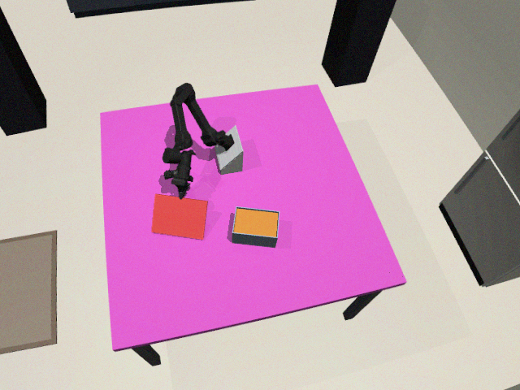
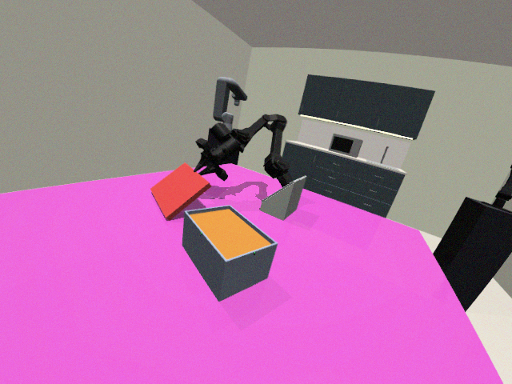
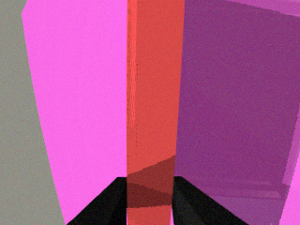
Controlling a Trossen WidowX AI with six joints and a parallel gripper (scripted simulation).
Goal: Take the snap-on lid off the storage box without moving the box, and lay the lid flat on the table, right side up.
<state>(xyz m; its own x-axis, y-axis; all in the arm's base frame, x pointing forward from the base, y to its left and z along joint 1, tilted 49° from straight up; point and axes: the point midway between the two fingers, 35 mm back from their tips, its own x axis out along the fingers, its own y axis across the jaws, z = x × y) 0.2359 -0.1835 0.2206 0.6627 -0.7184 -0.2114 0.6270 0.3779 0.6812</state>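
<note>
The red lid point(image 1: 179, 216) point(image 2: 180, 190) point(image 3: 156, 84) is off the box and tilted. Its edge by the gripper is raised, and its opposite lower edge is at or close to the table; whether it touches cannot be told. My gripper point(image 1: 181, 196) point(image 2: 198, 171) point(image 3: 149, 186) is shut on the lid's raised edge, which runs between both fingertips in the wrist view. The storage box point(image 1: 254, 241) point(image 2: 202, 254) stands upright and open to the right of the lid in the top view, with an orange surface point(image 1: 256, 222) point(image 2: 229, 231) inside its rim.
A grey wedge-shaped block point(image 1: 236, 163) point(image 2: 285, 202) carries the arm's base behind the box. The magenta table point(image 1: 318, 252) point(image 2: 124, 314) has its left edge a short way beyond the lid in the top view.
</note>
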